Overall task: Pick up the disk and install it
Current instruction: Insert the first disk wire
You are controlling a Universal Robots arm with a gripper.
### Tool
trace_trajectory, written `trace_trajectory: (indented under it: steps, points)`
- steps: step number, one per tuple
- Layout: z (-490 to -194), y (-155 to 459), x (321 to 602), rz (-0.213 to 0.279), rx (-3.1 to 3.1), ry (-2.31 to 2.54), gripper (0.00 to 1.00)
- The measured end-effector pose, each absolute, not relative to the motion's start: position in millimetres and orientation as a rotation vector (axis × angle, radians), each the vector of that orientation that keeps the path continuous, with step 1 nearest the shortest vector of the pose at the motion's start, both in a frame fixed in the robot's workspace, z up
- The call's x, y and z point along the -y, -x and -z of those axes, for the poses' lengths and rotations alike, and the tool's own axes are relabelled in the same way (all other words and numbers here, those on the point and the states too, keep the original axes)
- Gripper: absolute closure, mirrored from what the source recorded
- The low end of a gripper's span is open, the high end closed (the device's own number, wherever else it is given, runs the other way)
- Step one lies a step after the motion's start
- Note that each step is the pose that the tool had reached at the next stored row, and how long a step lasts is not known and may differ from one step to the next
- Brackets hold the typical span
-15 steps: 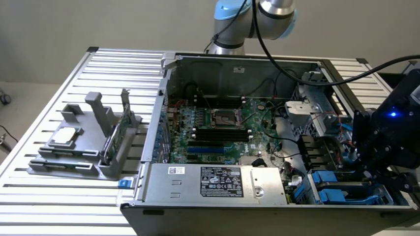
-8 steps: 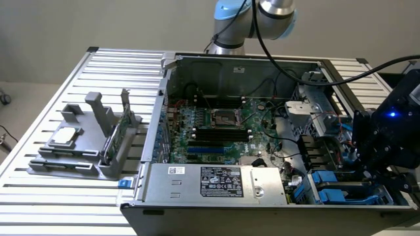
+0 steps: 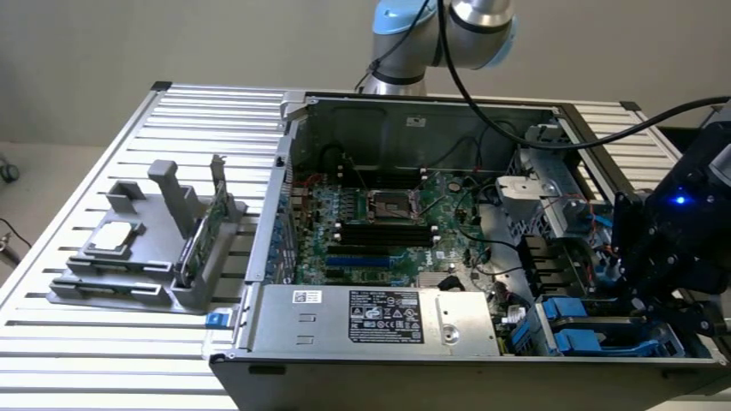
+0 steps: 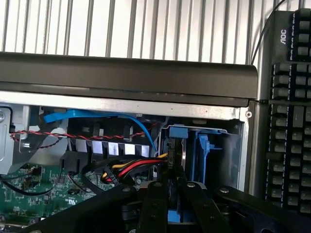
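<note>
One blue-railed disk [image 4: 176, 153] stands edge-on in its bay, the nearly closed pincer [image 4: 173, 194] gripping it.

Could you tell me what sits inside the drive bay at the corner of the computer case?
Inside the drive bay, blue plastic rails stand upright beside the disk, which the gripper is holding. The gripper covers the disk's lower part and the bay floor.

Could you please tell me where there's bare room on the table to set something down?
The slatted table is bare in front of the grey fixture and behind it. The open computer case is crowded, most of all at the gripper.
</note>
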State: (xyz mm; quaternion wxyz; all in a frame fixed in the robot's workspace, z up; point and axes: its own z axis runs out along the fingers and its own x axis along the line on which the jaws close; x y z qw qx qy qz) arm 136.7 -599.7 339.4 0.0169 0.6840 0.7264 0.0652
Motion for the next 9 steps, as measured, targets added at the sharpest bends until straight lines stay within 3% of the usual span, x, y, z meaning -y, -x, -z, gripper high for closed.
trace_trajectory:
  steps: [9]
  points:
    - [-339.3,-135.0,598.7,-0.216,-2.25,-2.118,0.83]
